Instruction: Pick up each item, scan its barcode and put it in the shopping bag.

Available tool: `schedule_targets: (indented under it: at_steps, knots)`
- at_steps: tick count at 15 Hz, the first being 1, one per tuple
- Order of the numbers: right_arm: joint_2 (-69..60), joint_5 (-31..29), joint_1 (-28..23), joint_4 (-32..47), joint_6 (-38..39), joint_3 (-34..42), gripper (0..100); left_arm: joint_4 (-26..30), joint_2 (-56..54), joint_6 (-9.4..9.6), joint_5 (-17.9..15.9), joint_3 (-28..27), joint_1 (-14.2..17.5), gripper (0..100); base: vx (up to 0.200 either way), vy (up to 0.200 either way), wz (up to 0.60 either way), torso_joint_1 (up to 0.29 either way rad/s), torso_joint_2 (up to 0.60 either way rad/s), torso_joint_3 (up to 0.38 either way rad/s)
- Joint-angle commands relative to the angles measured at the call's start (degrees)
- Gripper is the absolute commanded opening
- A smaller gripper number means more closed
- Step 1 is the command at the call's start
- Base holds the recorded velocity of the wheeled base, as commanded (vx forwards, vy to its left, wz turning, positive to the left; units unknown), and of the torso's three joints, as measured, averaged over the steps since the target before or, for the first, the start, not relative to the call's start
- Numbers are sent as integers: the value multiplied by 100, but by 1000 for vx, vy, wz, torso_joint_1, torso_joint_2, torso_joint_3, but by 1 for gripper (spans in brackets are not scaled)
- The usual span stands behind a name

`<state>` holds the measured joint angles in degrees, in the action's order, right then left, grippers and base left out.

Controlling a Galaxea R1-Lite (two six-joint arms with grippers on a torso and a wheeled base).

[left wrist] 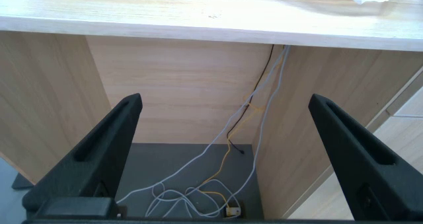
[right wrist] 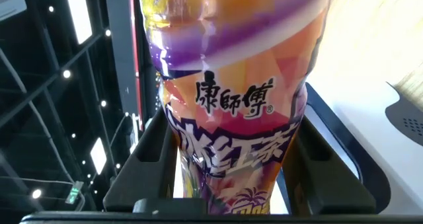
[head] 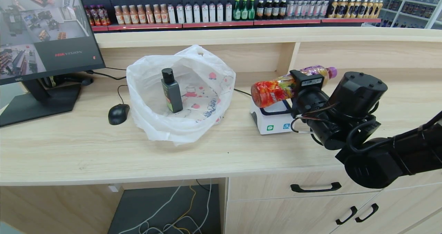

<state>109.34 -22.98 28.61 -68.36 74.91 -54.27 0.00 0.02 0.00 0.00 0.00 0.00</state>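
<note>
Progress report: I reckon I'm about halfway. The dark bottle (head: pixel 171 92) is already standing upright in the bag (head: pixel 210 68), so that one looks done. The drink bottle (head: pixel 274 89) is in my right jaws, pinched around its middle and lying sideways right over the scanner (head: pixel 272 119). I can't tell if it's touching the scanner or just hanging above it. So I'd say I'm on the scan step, and after that it still needs to go in the bag. My left jaws are spread wide with nothing in them, out in front of the tabletop (head: pixel 86 147) edge and a bit above it, facing the cables underneath. Materials-wise, the bag is thin, crinkly white film with little red prints, slumped open and floppy. The dark bottle looks like stiff plastic, flat-sided, with a black flip cap and a green label. The drink bottle is round and a bit waisted, with a glossy orange and purple sleeve and a purple cap, so it's probably slippery. The scanner's a small white box with a dark window, and the tabletop is pale wood-grain, smooth.
</note>
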Motion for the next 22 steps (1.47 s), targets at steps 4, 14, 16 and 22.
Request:
schedule_targets:
  at_steps: [4,14,16,22]
  knots:
    - [-185,118,-5,7,-82,-92,0,0,-2,0,0,0,0,100,0,0,0,0,0,0]
    - [-1916,549,769,-10,-3351,664,0,0,-2,0,0,0,0,100,0,0,0,0,0,0]
    - [-2162,549,927,-45,-4362,1138,0,0,-2,0,0,0,0,100,0,0,0,0,0,0]
    - [-2619,566,874,-643,-6973,2404,0,0,-2,9,0,0,0,100,0,0,0,0,0,0]
